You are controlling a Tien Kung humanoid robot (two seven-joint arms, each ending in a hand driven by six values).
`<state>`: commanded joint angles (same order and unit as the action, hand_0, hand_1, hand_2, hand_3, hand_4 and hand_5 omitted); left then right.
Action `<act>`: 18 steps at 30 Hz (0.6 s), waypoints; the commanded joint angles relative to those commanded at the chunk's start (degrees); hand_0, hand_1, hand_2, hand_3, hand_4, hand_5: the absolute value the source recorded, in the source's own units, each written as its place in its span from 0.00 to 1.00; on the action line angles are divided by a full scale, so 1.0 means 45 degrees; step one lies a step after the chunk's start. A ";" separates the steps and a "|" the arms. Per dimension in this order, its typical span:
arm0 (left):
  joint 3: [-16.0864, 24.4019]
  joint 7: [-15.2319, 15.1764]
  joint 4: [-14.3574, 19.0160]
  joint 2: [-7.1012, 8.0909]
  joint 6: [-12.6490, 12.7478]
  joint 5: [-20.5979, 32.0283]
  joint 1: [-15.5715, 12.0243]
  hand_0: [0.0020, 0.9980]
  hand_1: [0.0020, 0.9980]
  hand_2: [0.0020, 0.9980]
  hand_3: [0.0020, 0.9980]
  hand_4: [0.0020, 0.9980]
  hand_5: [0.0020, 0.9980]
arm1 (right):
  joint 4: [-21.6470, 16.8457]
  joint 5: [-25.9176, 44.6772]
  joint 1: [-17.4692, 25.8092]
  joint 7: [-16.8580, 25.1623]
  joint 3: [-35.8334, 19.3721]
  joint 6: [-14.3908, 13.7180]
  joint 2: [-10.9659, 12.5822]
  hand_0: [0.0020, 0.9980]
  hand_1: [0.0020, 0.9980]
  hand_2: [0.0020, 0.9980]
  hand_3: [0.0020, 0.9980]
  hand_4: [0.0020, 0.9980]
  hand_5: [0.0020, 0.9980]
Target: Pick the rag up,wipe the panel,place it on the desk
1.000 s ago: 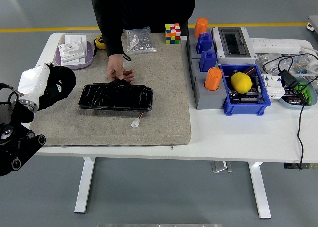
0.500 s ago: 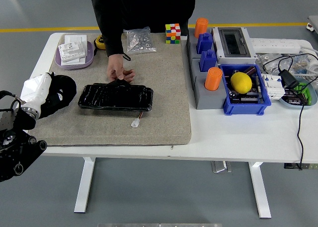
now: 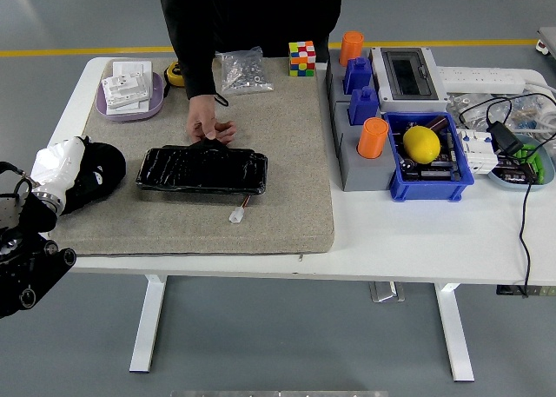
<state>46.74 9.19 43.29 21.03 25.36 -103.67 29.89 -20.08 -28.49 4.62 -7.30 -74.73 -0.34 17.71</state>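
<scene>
One left hand gripping black rag at mat edge; person's hand pinning panel nearby

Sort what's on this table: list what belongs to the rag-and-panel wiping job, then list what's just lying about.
Job:
black panel, its far edge held by the person's hand
black rag at the left hand
beige mat

Lying about:
Rubik's cube
bag of small parts
lemon in the blue bin
orange cups
purple tray
</scene>
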 joint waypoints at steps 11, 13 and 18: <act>0.0216 -0.0330 0.0028 0.0100 -0.0775 0.0336 -0.0065 0.71 0.85 0.89 0.75 0.81 0.12 | 0.0014 -0.0008 0.0035 -0.0010 0.0002 -0.0046 0.0019 0.72 0.55 0.68 0.63 1.00 0.66; 0.0207 -0.0497 0.0074 0.0126 -0.0826 0.0425 -0.0091 0.71 0.85 0.89 0.75 0.81 0.12 | 0.0015 0.0001 0.0033 -0.0004 0.0016 -0.0058 0.0020 0.72 0.55 0.68 0.63 1.00 0.66; 0.0253 -0.0677 0.0154 0.0139 -0.0973 0.0552 -0.0138 0.72 0.86 0.90 0.80 0.87 0.22 | 0.0020 0.0009 0.0029 0.0004 0.0042 -0.0075 0.0023 0.72 0.55 0.68 0.63 1.00 0.65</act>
<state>47.88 6.15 43.98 21.65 20.98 -101.19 29.27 -19.99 -28.45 4.75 -7.28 -74.54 -0.67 17.81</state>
